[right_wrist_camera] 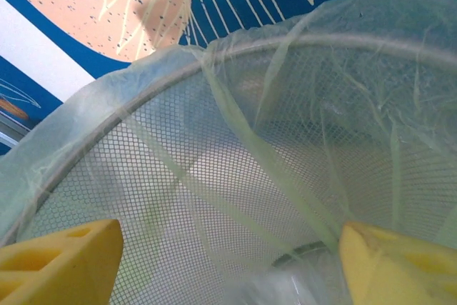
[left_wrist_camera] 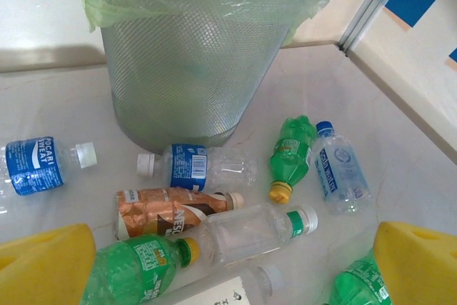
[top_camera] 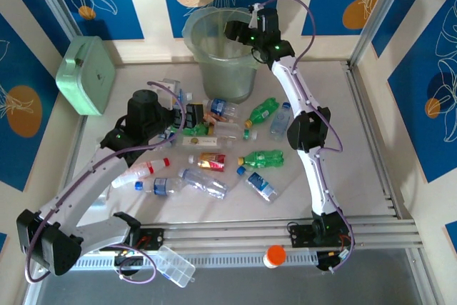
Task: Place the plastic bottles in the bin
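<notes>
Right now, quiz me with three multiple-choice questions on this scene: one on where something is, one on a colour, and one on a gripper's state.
1. Where is the right gripper?
A. Above the bin's mouth
B. Resting on the table
C. Over the mint green box

2. What colour is the cap of the green bottle lying beside the blue-capped clear bottle?
A. White
B. Yellow
C. Red

3. How do the left gripper's jaws stand?
A. Shut on a bottle
B. Shut on nothing
C. Open, holding nothing

Answers:
1 A: the right wrist view looks down into the lined mesh bin.
2 B: the left wrist view shows a yellow cap on it.
3 C: its yellow fingers stand wide apart with nothing gripped.
</notes>
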Controlling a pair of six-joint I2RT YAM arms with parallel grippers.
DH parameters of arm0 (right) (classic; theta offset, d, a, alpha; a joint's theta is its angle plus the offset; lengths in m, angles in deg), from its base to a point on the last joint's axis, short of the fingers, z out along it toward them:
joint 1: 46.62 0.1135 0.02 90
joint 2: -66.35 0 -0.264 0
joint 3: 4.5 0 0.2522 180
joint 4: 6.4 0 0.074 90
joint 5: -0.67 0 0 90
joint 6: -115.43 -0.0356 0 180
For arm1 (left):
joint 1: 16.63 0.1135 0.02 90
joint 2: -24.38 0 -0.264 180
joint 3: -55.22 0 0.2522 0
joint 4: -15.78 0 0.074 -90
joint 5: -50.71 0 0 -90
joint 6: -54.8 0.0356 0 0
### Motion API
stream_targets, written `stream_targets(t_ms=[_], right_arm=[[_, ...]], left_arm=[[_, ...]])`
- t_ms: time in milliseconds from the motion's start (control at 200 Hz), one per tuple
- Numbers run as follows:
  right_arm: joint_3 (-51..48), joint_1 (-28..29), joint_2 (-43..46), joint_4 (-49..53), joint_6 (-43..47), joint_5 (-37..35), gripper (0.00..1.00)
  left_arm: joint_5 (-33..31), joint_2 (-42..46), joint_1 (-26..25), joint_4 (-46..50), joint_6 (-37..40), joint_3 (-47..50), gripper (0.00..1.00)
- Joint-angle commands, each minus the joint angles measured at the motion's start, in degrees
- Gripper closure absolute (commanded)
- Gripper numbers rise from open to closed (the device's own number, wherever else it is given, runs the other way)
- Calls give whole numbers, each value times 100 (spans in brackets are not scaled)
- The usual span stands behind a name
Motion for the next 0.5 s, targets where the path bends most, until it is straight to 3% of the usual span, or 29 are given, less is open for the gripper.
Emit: stream_targets(t_ms=[0, 260, 495], right_arm=[[158, -48, 108, -64, -64, 156, 20], [400, -51, 579, -7, -154, 357, 22], [44, 247, 1883, 878, 252, -21, 25]], left_arm=[[-2, 35, 96, -140, -90, -24, 1], [-169, 10, 149, -139, -161, 15, 1], [-529, 87, 167, -14, -733, -19, 1]])
